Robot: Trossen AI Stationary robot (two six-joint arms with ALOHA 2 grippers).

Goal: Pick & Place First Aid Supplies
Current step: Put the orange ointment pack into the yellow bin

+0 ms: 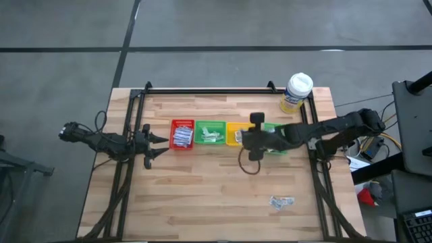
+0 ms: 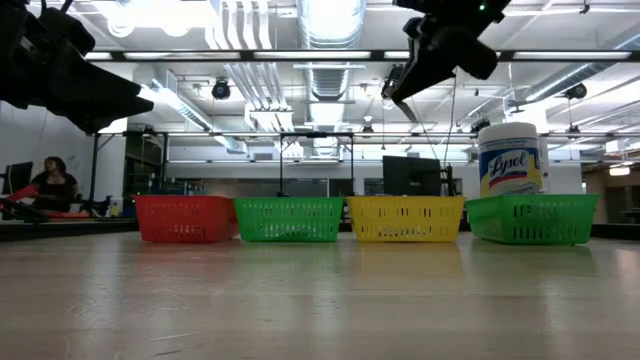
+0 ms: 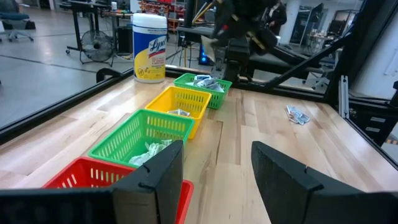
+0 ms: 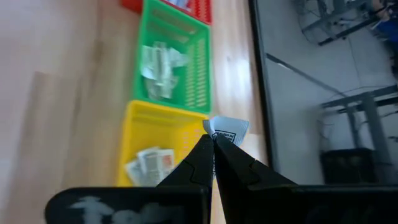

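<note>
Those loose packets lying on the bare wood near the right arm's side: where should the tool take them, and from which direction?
Probably straight from above. The packets lie flat in a small overlapping cluster on the table, clear of the trays, so no side gives an edge to pinch. Aim at the raised, crumpled middle of the cluster. Their exact overlap is too small to tell.

I see a worktop (image 1: 202,189) of pale wood planks with a smooth, slightly glossy finish. The trays (image 3: 142,132) are lattice plastic, shiny. My right gripper (image 4: 213,144) pinches a paper packet (image 4: 227,130), matt and printed.
</note>
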